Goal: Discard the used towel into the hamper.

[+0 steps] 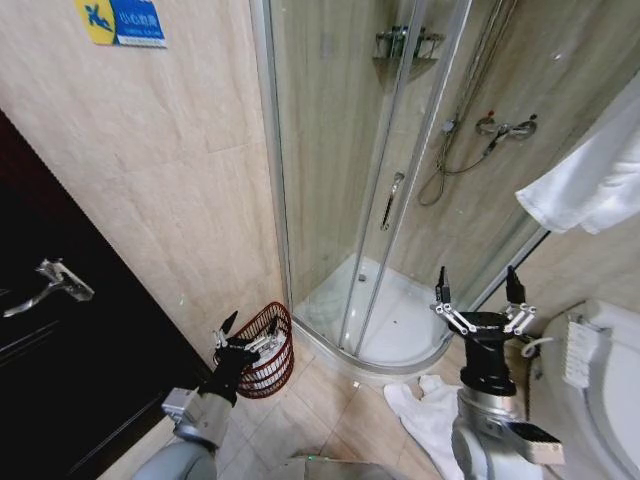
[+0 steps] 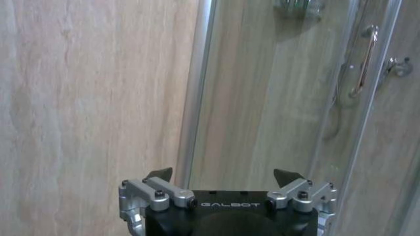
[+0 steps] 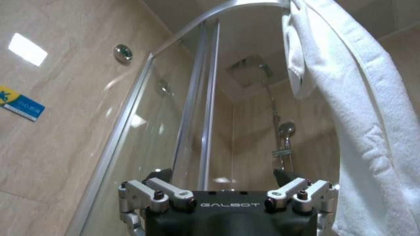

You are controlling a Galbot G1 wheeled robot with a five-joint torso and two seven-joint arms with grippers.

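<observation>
A white towel (image 1: 428, 408) lies crumpled on the tiled floor beside the shower base, just left of my right arm. The hamper (image 1: 268, 352), a small dark red open-weave basket, stands on the floor against the wall by the shower corner. My left gripper (image 1: 249, 328) is open, held up right in front of the hamper's rim with nothing between its fingers; the left wrist view shows this gripper (image 2: 224, 174) pointing at the wall and shower frame. My right gripper (image 1: 477, 287) is open and empty, pointing upward above the floor towel, and appears again (image 3: 223, 174) in the right wrist view.
A second white towel (image 1: 588, 178) hangs at the upper right, also close by (image 3: 357, 123) in the right wrist view. The curved glass shower enclosure (image 1: 390, 200) fills the middle. A toilet (image 1: 612, 385) stands at the right, a dark door with a handle (image 1: 52, 280) at the left.
</observation>
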